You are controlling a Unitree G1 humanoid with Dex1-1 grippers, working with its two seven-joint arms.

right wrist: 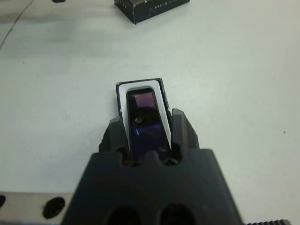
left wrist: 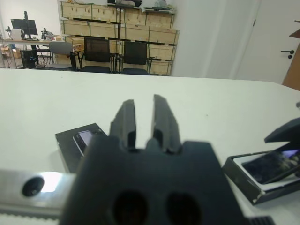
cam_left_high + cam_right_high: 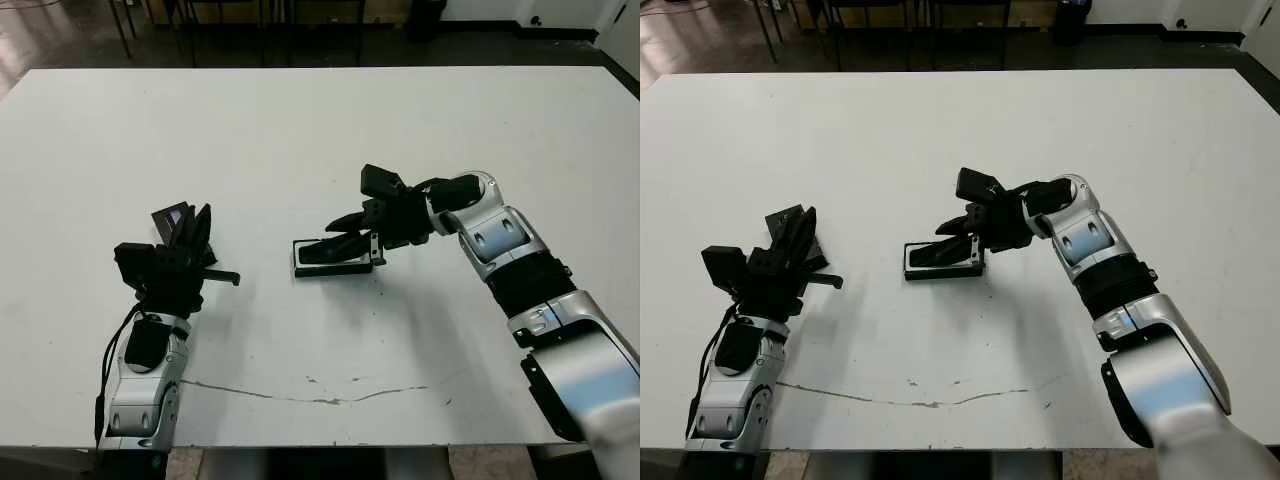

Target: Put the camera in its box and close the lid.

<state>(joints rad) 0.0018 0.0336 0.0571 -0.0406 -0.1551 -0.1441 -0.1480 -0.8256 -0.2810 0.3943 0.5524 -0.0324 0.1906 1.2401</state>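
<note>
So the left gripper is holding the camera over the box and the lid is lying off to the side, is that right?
Not quite: the right gripper holds the camera over the box, as the right wrist view shows. The lid does lie off to the side.

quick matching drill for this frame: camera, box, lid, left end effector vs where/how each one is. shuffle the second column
1. camera
2. box
3. lid
4. left end effector

A. flat on the table, beside the left arm
B. mid-table, white lining showing
C. between the right end effector's fingers, over the box
D. holding nothing, over the lid

Pairs: 1-C, 2-B, 3-A, 4-D
</note>
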